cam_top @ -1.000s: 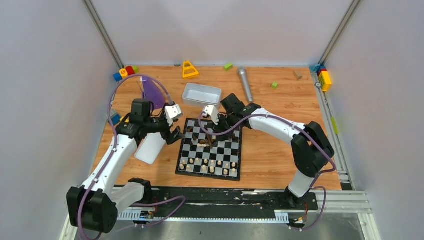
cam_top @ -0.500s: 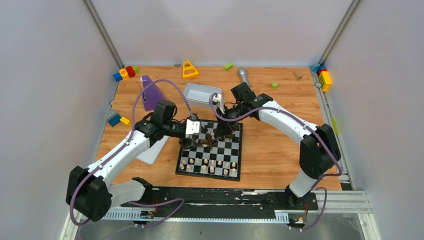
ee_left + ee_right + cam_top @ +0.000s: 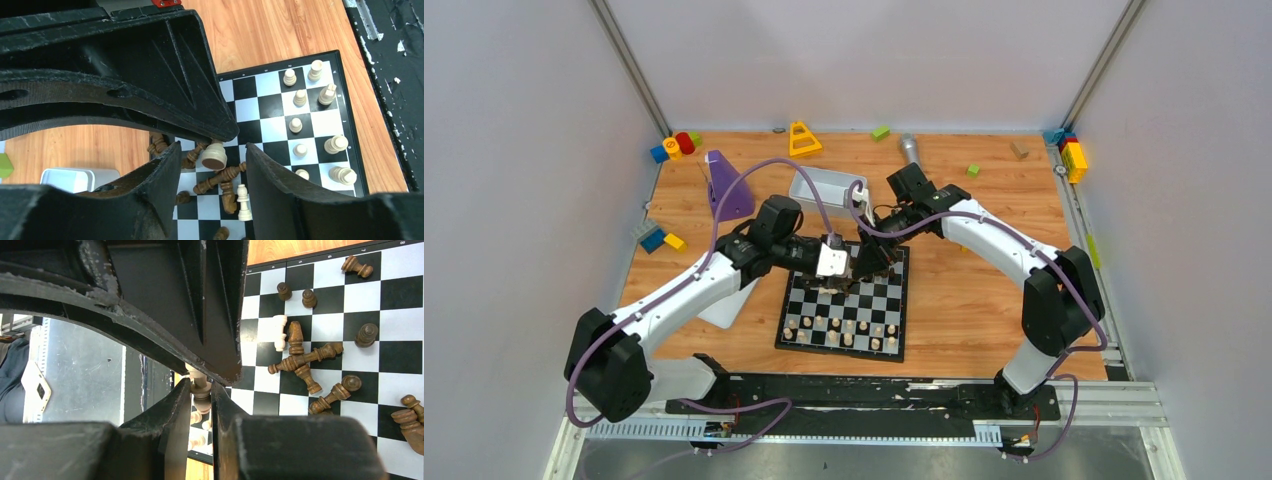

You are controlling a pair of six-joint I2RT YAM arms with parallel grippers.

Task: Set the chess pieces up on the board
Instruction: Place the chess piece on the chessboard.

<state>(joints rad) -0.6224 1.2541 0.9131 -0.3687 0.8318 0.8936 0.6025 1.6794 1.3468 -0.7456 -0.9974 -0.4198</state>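
Observation:
The board (image 3: 839,350) lies at the table's middle. Pale chess pieces (image 3: 844,328) stand in its near rows, and dark ones (image 3: 225,177) lie heaped on its far half. Over that heap my right gripper (image 3: 201,390) is shut on a pale piece (image 3: 200,386), holding it off the squares. From the left wrist view this pale piece (image 3: 214,156) shows its brown base. My left gripper (image 3: 212,165) is open around it, and both fingers (image 3: 155,185) stand apart from it. A pale pawn (image 3: 243,202) lies on its side below.
A white tray (image 3: 819,180) stands just behind the board, with a white lid (image 3: 724,305) to the board's left under my left arm. Along the back are a purple cone (image 3: 727,190), a yellow triangle (image 3: 803,138), a silver cylinder (image 3: 908,148) and coloured blocks (image 3: 674,143).
My left arm has swung right from beside the board to over its far half, its jaws narrowing around the piece in my right gripper. The right gripper rose, still shut.

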